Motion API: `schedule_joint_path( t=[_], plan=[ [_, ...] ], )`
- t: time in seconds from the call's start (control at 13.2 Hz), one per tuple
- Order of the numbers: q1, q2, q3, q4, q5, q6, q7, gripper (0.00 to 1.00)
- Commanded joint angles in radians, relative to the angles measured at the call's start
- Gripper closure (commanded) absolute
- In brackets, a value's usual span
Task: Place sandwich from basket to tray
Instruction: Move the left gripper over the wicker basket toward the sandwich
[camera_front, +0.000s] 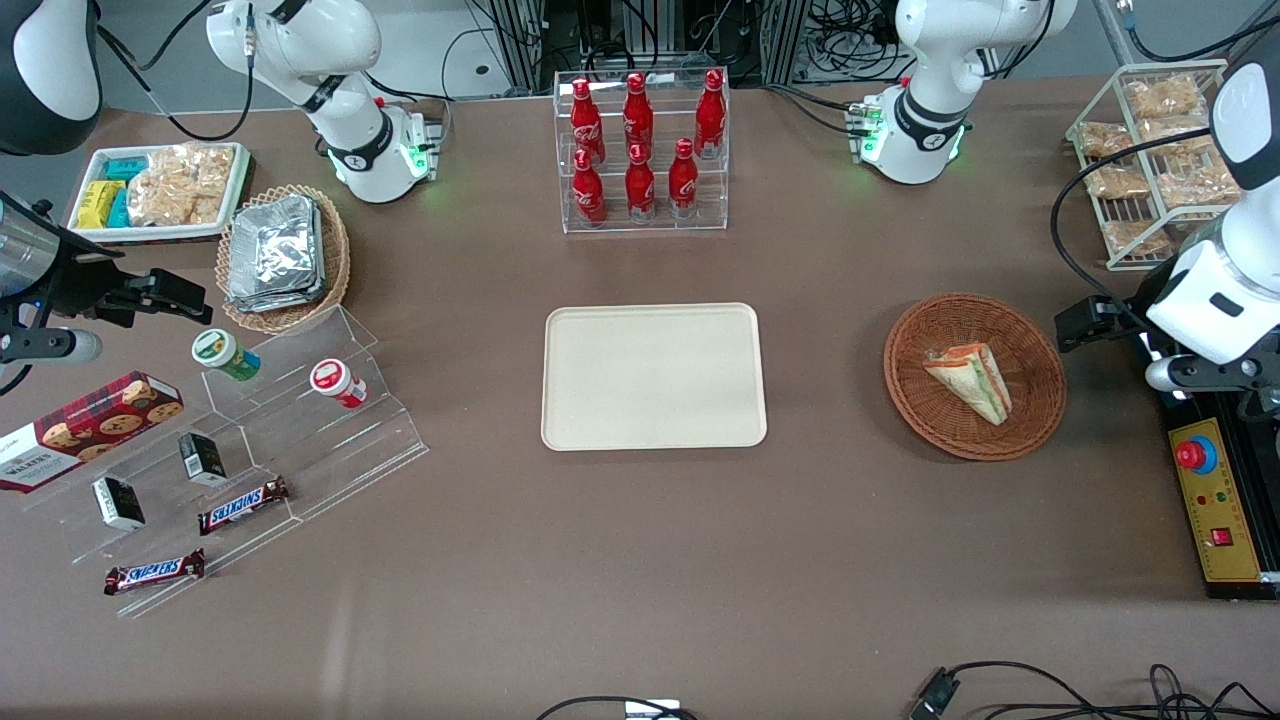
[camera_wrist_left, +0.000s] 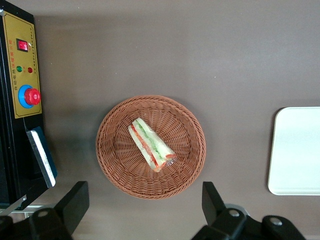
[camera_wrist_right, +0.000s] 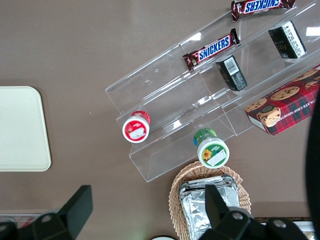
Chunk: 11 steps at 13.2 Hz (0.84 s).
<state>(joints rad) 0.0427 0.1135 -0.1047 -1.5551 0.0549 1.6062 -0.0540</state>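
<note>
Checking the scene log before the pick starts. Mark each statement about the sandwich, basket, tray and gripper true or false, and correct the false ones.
1. The sandwich lies in the basket. True.
2. The tray holds a bottle. False: nothing is on it.
3. The gripper is shut on the sandwich. False: it is open, above the basket's edge, touching nothing.
4. The basket stands toward the working arm's end, apart from the tray. True.
</note>
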Motion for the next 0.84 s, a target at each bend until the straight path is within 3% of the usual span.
schedule_joint_path(
  t=[0.0, 0.3, 0.53, 0.76],
  plan=[
    [0.002, 0.011, -0.001, 0.021, 0.002, -0.026, 0.009, 0.00],
    [0.000, 0.014, -0.003, 0.029, 0.000, -0.026, 0.006, 0.00],
    [0.005, -0.024, 0.002, -0.048, -0.003, -0.014, -0.041, 0.00],
    [0.005, -0.116, 0.088, -0.216, -0.125, 0.102, -0.075, 0.00]
  ],
)
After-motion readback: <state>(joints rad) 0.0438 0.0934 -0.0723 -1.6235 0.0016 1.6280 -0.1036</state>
